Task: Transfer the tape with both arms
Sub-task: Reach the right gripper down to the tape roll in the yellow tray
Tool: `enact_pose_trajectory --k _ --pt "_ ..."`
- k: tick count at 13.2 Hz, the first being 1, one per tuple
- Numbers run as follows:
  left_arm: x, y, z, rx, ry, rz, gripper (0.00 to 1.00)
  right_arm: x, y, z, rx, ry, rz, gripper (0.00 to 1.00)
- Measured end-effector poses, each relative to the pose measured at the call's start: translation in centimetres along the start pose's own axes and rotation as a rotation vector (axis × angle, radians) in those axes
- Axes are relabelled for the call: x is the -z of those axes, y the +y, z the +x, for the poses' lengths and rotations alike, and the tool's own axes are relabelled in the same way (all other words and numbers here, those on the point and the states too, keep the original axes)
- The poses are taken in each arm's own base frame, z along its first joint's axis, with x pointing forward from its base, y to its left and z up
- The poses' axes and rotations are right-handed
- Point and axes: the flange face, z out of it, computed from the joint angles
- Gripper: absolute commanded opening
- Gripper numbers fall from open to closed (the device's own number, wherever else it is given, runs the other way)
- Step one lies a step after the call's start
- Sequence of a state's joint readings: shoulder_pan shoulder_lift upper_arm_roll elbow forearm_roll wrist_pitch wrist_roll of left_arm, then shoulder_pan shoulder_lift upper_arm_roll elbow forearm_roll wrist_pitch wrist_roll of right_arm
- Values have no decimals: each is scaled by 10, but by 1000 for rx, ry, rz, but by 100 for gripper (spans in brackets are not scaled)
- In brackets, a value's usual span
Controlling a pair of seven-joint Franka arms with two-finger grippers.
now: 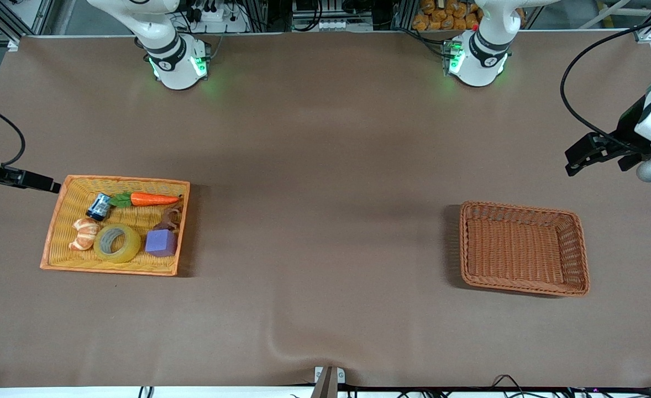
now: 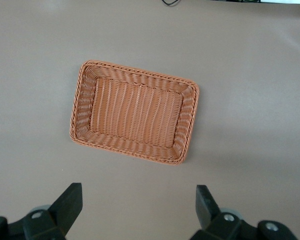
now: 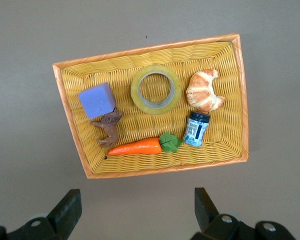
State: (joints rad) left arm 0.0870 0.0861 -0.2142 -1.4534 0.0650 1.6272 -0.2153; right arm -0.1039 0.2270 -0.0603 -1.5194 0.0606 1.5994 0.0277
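Tape [image 1: 117, 243] lies flat in the yellow basket [image 1: 60, 213], between croissant [image 1: 84, 234] and purple cube [image 1: 161, 242]. Right gripper [image 3: 135, 212] and left gripper [image 2: 139, 210]: jaws wide, empty. Risk: crowding neighbours may spoil the grasp.

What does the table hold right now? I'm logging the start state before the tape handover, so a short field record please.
tape: lying flat in the yellow basket, between croissant and cube
also in yellow basket: carrot, small bottle, brown figure
brown basket: empty, toward the left arm's end
left gripper: open, above the brown basket, holding nothing
right gripper: open, above the yellow basket, holding nothing
tape status: not yet picked up
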Motion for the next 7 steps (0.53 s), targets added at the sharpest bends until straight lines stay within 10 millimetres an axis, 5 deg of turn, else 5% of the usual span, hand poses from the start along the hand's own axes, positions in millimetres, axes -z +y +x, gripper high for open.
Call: enact_pose_trajectory --k 4,7 --pt "-2 2 0 -3 -3 -1 100 -77 -8 42 9 -56 -9 100" --pt "-4 12 -5 -31 -31 1 100 -109 -24 58 31 -58 -16 100"
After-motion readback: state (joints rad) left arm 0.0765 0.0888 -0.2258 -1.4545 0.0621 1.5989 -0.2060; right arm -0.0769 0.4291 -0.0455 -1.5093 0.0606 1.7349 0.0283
